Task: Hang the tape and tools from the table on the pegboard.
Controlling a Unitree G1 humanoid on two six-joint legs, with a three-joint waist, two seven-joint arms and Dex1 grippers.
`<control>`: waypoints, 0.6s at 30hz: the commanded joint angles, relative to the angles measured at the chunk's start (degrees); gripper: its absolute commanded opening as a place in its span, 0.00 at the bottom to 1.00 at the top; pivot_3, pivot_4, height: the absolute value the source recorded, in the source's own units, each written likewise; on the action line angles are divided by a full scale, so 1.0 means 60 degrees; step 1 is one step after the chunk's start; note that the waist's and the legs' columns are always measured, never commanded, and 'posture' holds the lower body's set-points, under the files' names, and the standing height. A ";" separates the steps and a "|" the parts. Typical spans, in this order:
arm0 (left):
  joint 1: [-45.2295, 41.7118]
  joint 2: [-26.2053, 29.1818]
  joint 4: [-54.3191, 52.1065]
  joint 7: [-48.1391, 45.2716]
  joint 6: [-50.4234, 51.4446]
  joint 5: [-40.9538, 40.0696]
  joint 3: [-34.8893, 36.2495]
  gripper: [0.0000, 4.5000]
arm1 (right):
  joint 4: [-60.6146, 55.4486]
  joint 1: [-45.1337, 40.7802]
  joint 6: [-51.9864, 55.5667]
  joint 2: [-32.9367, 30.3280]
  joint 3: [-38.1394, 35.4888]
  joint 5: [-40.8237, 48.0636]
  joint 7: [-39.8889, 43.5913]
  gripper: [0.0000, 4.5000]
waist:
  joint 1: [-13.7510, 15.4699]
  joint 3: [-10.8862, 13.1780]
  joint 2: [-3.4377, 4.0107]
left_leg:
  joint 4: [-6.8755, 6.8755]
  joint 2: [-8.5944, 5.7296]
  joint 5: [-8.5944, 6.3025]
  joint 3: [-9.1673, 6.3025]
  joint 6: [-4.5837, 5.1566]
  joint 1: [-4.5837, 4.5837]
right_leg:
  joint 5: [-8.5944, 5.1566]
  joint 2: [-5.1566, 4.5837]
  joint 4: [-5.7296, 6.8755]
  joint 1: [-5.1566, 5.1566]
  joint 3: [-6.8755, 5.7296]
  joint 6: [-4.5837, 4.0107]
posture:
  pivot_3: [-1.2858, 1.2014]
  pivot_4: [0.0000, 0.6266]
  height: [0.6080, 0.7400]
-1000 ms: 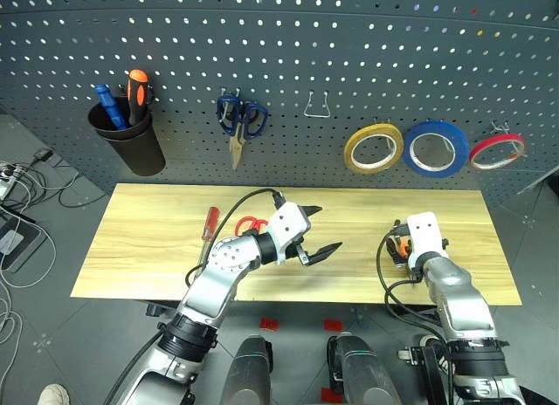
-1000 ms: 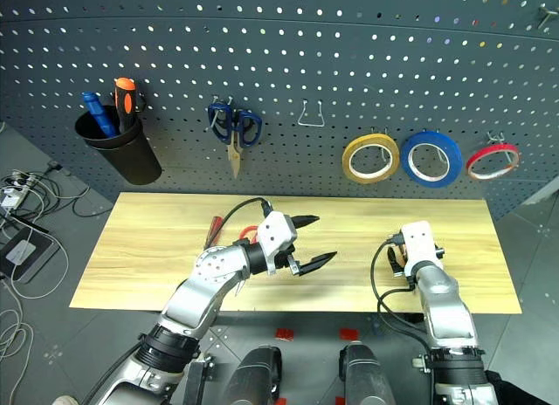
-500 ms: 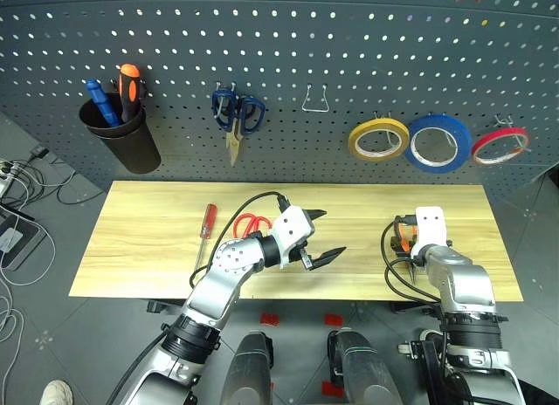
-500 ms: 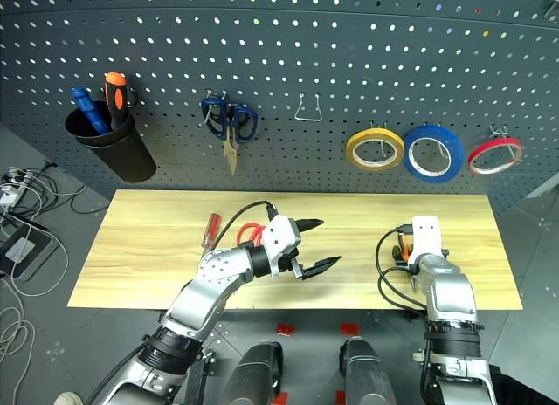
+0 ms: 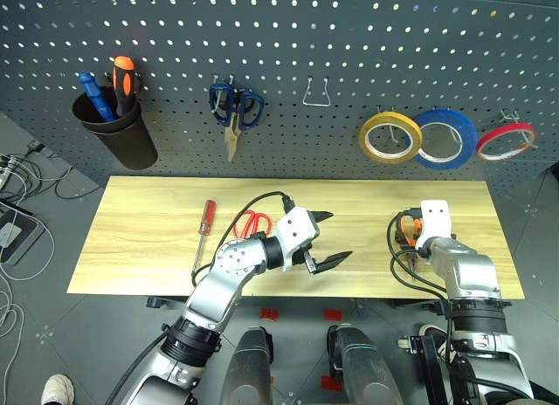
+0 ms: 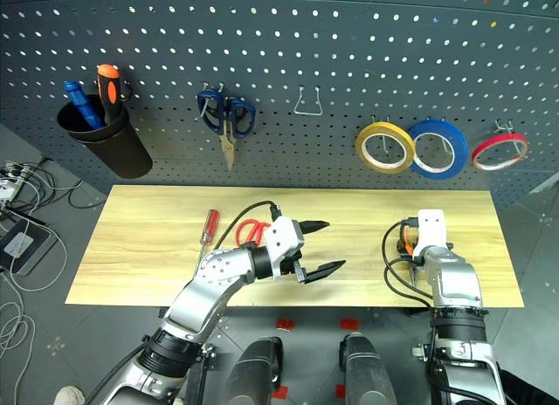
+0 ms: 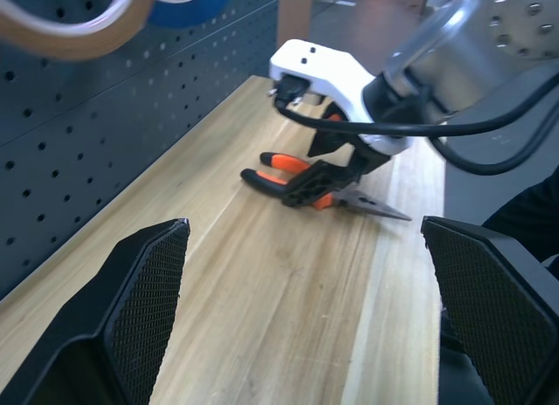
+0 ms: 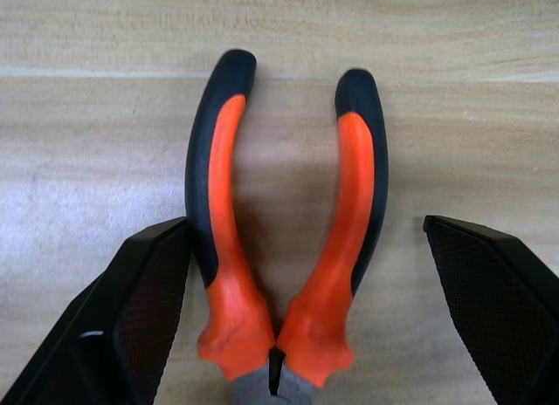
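The yellow tape (image 5: 390,137) hangs on a hook of the pegboard (image 5: 349,38). On the table (image 5: 140,239) lie a red-handled screwdriver (image 5: 206,218) and red-handled scissors (image 5: 253,223), partly hidden behind my left arm. My left gripper (image 5: 330,239) hovers open over the table's middle, pointing right, with nothing in it. The orange-and-black pliers (image 8: 279,239) lie flat near the right end. My right gripper (image 8: 301,226) stands open just above them, one finger on either side of the handles, not closed on them.
A black cup (image 5: 113,126) with blue and orange screwdrivers hangs at the board's left. Blue-handled scissors (image 5: 234,108), a bare metal hook (image 5: 316,92), a blue roll (image 5: 445,137) and a thin red roll (image 5: 507,140) also hang there. Cables lie on the floor at left.
The whole picture has shifted as the camera tilted. My right hand has edged forward and rolled over the pliers. The left gripper has kept its place, still open.
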 commanded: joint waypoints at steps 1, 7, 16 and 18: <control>0.0071 -0.0028 -0.0406 -0.0128 -0.0013 -0.0205 -0.0088 1.00 | 0.0106 0.0014 0.0227 0.0088 -0.0230 0.0258 -0.0073 0.91 | -0.0002 0.0040 -0.0008 | 0.0000 0.0000 0.0000 0.0000 0.0000 0.0000 | 0.0000 0.0000 0.0000 0.0000 0.0001 0.0000 | 0.53 0.67 1.00; -0.0106 -0.0110 -0.0238 -0.0171 -0.0057 -0.0174 -0.0043 1.00 | -0.0002 -0.0038 0.0189 0.0096 -0.0220 0.0398 -0.0168 0.66 | -0.0001 0.0072 -0.0008 | -0.0001 0.0002 0.0000 -0.0002 0.0000 -0.0002 | 0.0000 0.0001 -0.0007 -0.0001 -0.0001 0.0000 | 0.53 0.64 1.00; -0.0040 -0.0186 -0.0307 -0.0171 -0.0142 -0.0234 -0.0011 1.00 | -0.0854 0.0273 -0.0421 -0.0157 0.0617 0.0507 0.0754 0.66 | -0.0002 0.0073 -0.0007 | -0.0007 0.0004 0.0001 -0.0001 -0.0001 -0.0005 | 0.0000 0.0002 -0.0015 -0.0004 -0.0002 0.0001 | 0.53 0.57 1.00; 0.0155 -0.0156 -0.0530 -0.0197 0.0015 -0.0381 0.0026 1.00 | -0.1398 0.0545 -0.0666 -0.0228 0.0954 0.0597 0.1183 0.66 | -0.0002 0.0073 -0.0006 | -0.0013 0.0005 0.0001 -0.0001 -0.0002 -0.0010 | 0.0000 0.0004 -0.0019 -0.0010 -0.0003 0.0001 | 0.53 0.56 1.00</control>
